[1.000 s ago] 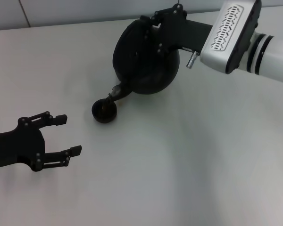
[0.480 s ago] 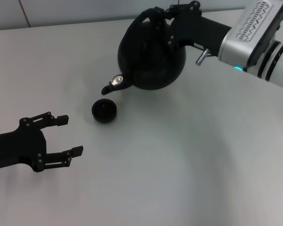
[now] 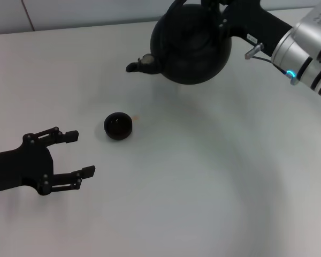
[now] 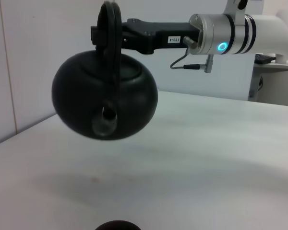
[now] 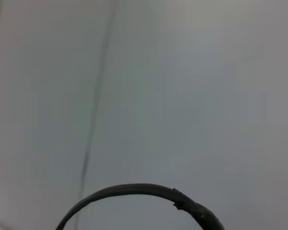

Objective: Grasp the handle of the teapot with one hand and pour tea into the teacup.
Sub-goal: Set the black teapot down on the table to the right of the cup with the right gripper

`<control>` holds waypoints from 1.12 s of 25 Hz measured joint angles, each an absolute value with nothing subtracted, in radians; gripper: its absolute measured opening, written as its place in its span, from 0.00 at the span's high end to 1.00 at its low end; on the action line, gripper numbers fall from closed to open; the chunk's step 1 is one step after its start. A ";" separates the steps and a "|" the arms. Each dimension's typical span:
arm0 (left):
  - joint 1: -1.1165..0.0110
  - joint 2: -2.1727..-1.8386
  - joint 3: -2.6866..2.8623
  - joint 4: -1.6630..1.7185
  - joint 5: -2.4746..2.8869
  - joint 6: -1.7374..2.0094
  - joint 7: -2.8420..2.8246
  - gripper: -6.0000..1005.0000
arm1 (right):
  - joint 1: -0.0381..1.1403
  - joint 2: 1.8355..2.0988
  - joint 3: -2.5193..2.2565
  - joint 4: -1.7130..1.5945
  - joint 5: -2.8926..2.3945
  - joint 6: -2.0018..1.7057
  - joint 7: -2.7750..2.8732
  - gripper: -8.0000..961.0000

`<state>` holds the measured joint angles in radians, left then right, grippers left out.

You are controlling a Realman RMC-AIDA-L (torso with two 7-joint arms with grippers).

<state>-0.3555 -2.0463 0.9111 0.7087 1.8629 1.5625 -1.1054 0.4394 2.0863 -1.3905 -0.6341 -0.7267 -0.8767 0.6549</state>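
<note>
Landmark: teacup (image 3: 118, 126) on the white table (image 3: 203, 187).

Hidden or cut off: the top of the teapot handle and the right gripper (image 3: 220, 12) run out of the head view's upper edge, so the grip point is only partly visible there. The left wrist view shows it better: the black fingers close on the arched handle (image 4: 109, 33) below its top. The right wrist view gives only a curved strip of handle (image 5: 134, 190) against a pale blank surface, with no fingers in sight. The teacup shows in the left wrist view as just a dark sliver (image 4: 117, 225) at the frame edge. Cup contents are too dark to make out. There is a small brownish spot (image 3: 137, 116) on the table just beside the cup, on the teapot side.

Teapot (image 3: 191, 45): held clear of the table, beyond the teacup and off toward the robot's right, well apart from it. The body looks close to level. The spout (image 3: 135, 67) points toward the robot's left, so the spout-to-body axis runs roughly left-right; the spout tip sits beyond the cup, not over it.

Left gripper (image 3: 77, 154): nearer the robot than the teacup, on its left side, low over the table, jaws apart, holding nothing.
</note>
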 joint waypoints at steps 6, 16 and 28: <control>-0.357 -2.046 0.911 0.709 1.863 1.562 -1.106 0.14 | 0.437 2.085 -1.400 -0.575 -0.632 -0.884 0.693 0.87; -0.358 -2.053 0.911 0.710 1.863 1.561 -1.104 0.14 | 0.424 2.081 -1.404 -0.545 -0.633 -0.885 0.816 0.87; -0.367 -2.058 0.915 0.712 1.865 1.561 -1.106 0.14 | 0.430 2.080 -1.406 -0.463 -0.636 -0.876 0.818 0.87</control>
<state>-0.3671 -2.0581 0.9153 0.7118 1.8647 1.5607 -1.1061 0.4300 2.0800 -1.4058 -0.4633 -0.6364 -0.8762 0.8183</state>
